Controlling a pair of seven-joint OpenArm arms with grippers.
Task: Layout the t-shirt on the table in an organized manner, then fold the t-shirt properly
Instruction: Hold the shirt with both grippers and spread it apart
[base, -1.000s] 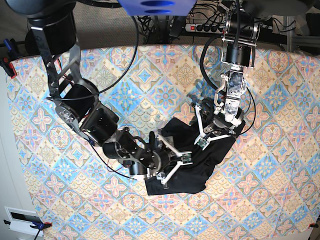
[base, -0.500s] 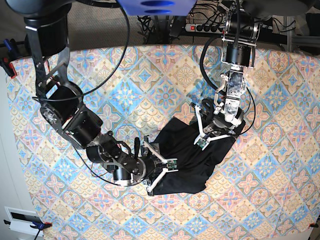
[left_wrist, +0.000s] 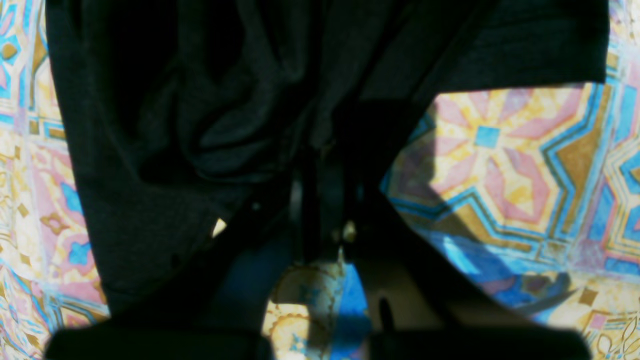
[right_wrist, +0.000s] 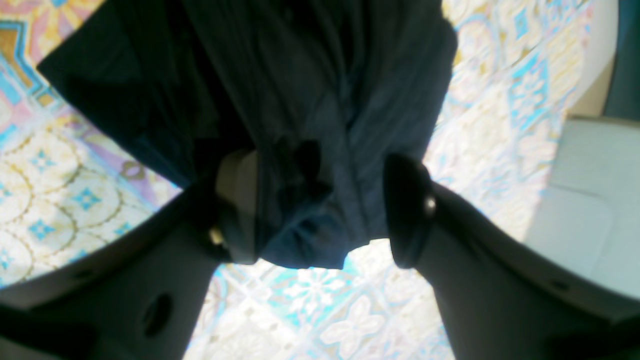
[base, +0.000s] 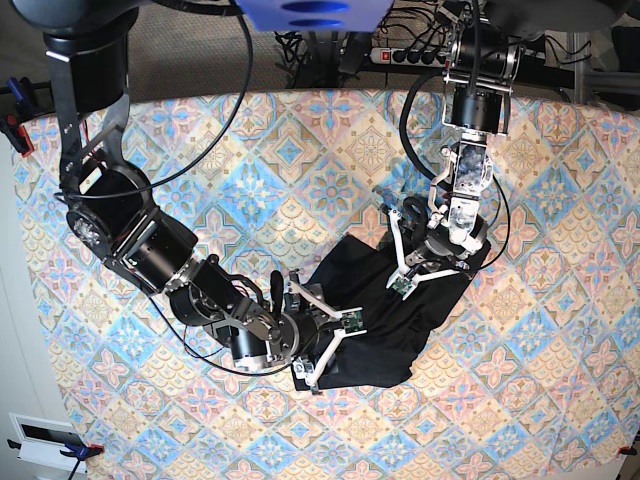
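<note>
Black t-shirt (base: 385, 320) lies bunched near the middle of the table (base: 560, 330), toward its front edge. Left gripper (left_wrist: 322, 165) is clenched on its fabric; right gripper (right_wrist: 320, 210) straddles a fold, jaws spread.

From my seat I can read no words, numbers or brand marks in any of the three views. The black t-shirt (base: 385, 320) is plain, the table (base: 560, 200) cloth carries only its tile pattern, and the small box (base: 45, 437) at the near left corner is too small for me to make out any lettering.
</note>
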